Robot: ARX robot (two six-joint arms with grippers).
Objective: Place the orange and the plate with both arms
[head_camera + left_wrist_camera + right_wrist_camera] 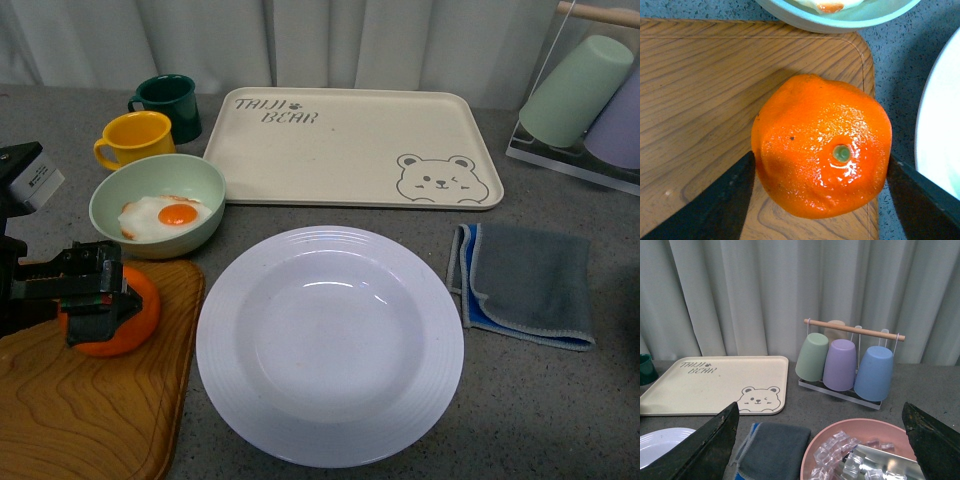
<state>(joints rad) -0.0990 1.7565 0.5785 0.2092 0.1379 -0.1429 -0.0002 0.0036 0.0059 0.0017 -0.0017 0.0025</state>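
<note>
Orange on the far right corner of a wooden board, at the left of the table in the front view. Left gripper lowered over it, black fingers down either side, part of the fruit hidden behind them. Plate just right of the board, bare, mid-table, apart from the orange. Beyond the orange, a green bowl holding a fried egg; further back, a yellow mug and a dark green mug. Bear tray beyond the plate, grey cloth to its right, hanging cups at far right.

Left wrist view: orange seated on the board by its rounded corner, green stem dot facing the camera. One fingertip against each flank of the fruit, fingers closed to its width. Bowl rim and plate rim at the picture's edges.

Right wrist view: right gripper spread wide, fingers far apart, nothing held. Between them, a pink bowl of ice cubes with a metal tool lying in it. Beyond, cloth, tray, and four inverted cups on a rack.
</note>
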